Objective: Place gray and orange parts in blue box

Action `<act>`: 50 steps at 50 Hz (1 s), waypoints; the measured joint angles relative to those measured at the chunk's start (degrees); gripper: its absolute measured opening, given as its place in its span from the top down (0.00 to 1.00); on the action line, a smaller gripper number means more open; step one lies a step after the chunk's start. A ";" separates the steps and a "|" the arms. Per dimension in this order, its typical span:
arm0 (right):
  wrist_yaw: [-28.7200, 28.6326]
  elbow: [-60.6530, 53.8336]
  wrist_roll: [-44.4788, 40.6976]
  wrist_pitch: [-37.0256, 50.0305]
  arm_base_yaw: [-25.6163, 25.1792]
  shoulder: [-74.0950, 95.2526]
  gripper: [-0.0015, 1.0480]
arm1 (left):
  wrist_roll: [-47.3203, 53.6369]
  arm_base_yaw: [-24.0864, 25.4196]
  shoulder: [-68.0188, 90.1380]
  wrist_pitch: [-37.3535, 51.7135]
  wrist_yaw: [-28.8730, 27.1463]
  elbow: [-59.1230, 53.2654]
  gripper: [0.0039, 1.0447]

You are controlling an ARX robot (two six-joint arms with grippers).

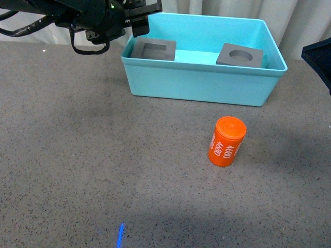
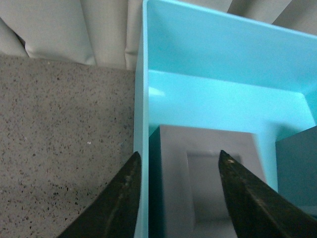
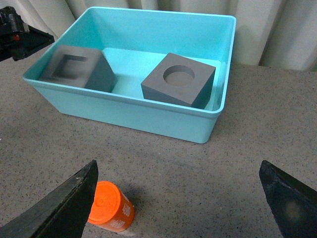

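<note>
The light-blue box (image 1: 201,88) stands at the back of the table. In it lie two gray cubes: one with a square recess (image 1: 153,49) at its left end, one with a round recess (image 1: 240,55) at its right end. The orange cylinder (image 1: 226,141) with white digits stands on the table in front of the box. My left gripper (image 1: 140,18) is open, above the box's left wall, over the square-recess cube (image 2: 213,178). My right gripper (image 3: 178,171) is open wide above the table, with the orange cylinder (image 3: 110,213) beside one finger.
Gray speckled tabletop (image 1: 77,155) all round. Pale curtain (image 1: 310,20) behind the box. A dark part of the right arm (image 1: 318,57) shows at the right edge. A small blue light mark (image 1: 120,235) lies near the front edge.
</note>
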 joint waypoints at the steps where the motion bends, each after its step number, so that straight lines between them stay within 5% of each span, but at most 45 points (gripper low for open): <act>1: 0.00 0.00 0.00 0.00 0.00 0.00 0.09 | 0.00 -0.02 -0.20 0.13 0.00 -0.15 0.52; 17: 0.00 0.00 0.00 0.00 0.00 0.00 0.09 | -1.75 -0.96 -15.06 9.88 -4.96 -14.10 0.04; 27: 0.00 0.00 0.00 0.00 0.00 0.00 0.09 | -2.03 -4.04 -33.81 17.40 -18.18 -37.46 0.06; 38: 0.00 0.00 0.00 0.00 0.00 0.00 0.09 | -3.89 -9.20 -57.44 19.41 -25.24 -66.29 0.06; 50: 0.00 0.00 0.00 0.00 0.00 0.00 0.09 | -3.37 -7.82 -82.16 5.03 -31.63 -81.02 0.06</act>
